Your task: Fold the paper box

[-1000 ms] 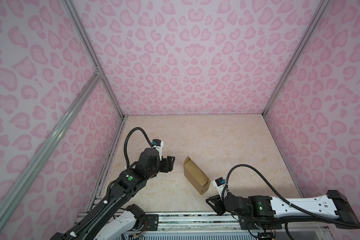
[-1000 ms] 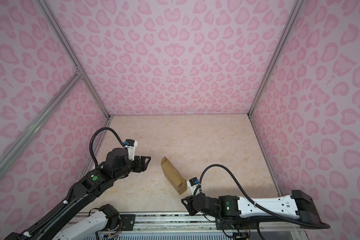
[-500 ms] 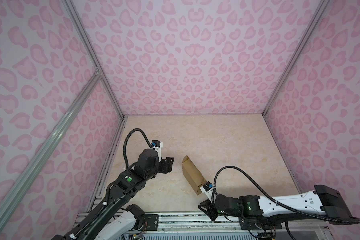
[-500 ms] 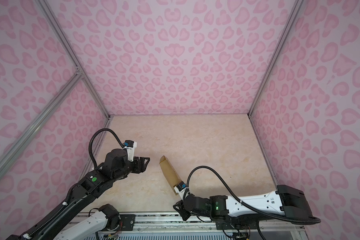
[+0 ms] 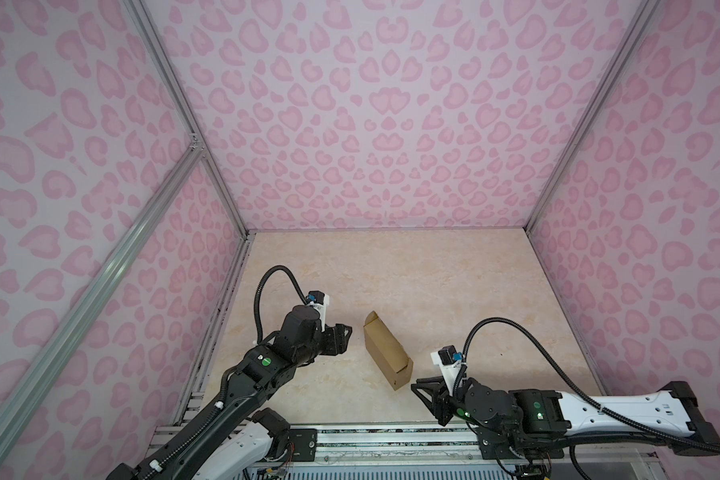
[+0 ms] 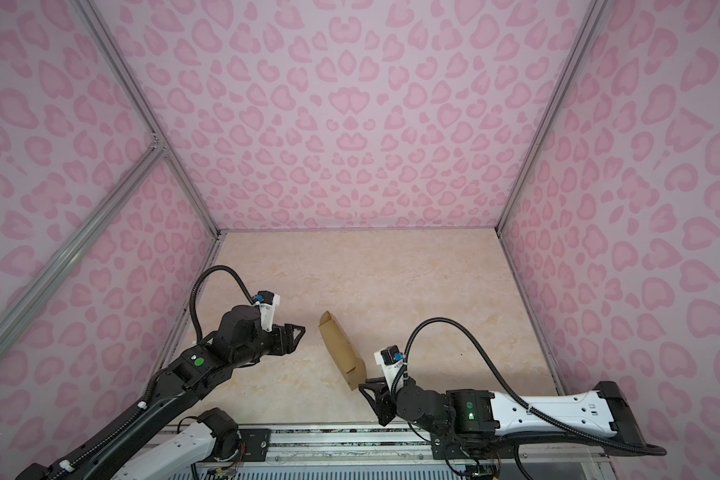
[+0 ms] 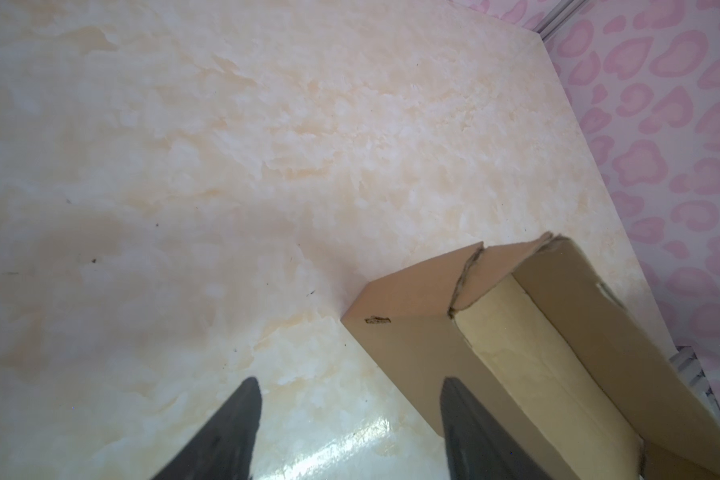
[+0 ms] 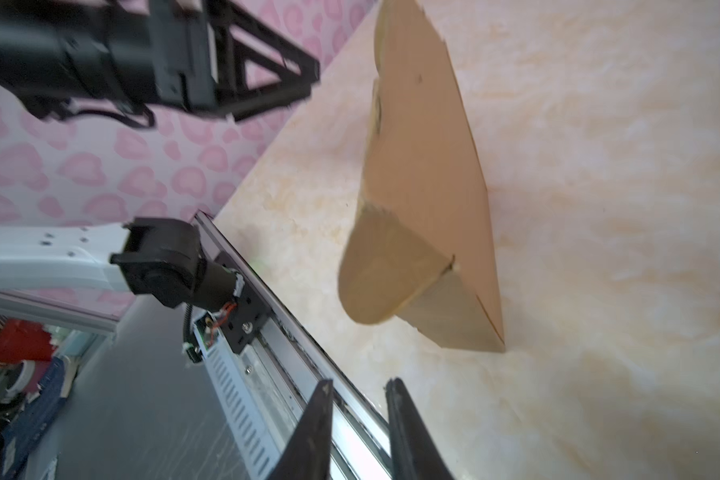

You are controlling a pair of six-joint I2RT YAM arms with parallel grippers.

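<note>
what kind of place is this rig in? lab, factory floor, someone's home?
Likely a lab robot data-collection booth, not a factory or home: pink patterned walls on aluminium framing, a marble-look table, left arm and right arm mounted on a rail, and a lone cardboard box.

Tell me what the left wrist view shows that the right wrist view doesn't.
Only the left wrist view: the paper box seen from its open side, with pale inner walls. Only the right wrist view: the box's closed outer face, a rounded flap sticking out at one end, the front rail, and the right gripper, narrowly open and empty. Both: the box resting on the marbled table, and the left gripper, clear of it.
</note>
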